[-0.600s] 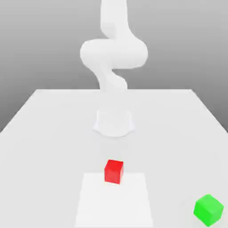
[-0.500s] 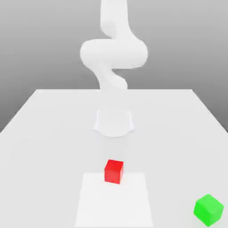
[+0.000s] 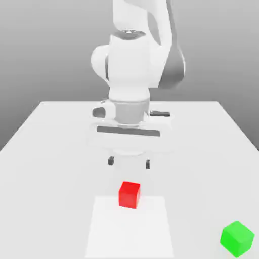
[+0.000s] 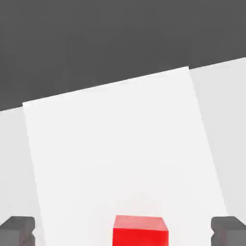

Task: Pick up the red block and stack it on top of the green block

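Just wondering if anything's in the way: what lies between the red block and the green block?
Nothing stands between the red block and the green block; the exterior view shows only white sheet and pale tabletop there.

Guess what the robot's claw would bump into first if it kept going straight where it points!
Probably the red block. The open claw points down, and in the hand view the block lies between its two fingers, so they might pass around it. How far below it is, I can't tell.
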Controlling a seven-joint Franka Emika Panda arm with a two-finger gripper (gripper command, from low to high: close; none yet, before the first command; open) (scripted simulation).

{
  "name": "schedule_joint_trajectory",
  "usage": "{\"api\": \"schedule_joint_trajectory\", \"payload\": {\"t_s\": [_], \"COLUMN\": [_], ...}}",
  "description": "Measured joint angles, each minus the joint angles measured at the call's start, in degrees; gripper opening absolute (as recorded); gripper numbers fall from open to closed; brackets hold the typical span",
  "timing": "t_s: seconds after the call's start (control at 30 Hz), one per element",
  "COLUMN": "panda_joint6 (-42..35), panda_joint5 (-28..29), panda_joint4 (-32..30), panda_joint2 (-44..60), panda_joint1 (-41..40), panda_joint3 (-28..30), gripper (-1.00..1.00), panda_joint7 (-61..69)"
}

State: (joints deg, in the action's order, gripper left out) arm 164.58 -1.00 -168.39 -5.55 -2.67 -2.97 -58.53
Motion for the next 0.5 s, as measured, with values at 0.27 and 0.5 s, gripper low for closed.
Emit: {"api": "schedule_joint_trajectory", "payload": {"t_s": [0.27, 0.5], "panda_joint6": [12.04, 9.74], "panda_joint5": [2.45, 2.07], "panda_joint4": [0.69, 0.31], "panda_joint2": [14.44, 11.74], "panda_joint1": [1.6, 1.21], "panda_joint3": [2.24, 1.74], "gripper": [-1.0, -1.0], "panda_joint7": [-2.29, -2.0]}}
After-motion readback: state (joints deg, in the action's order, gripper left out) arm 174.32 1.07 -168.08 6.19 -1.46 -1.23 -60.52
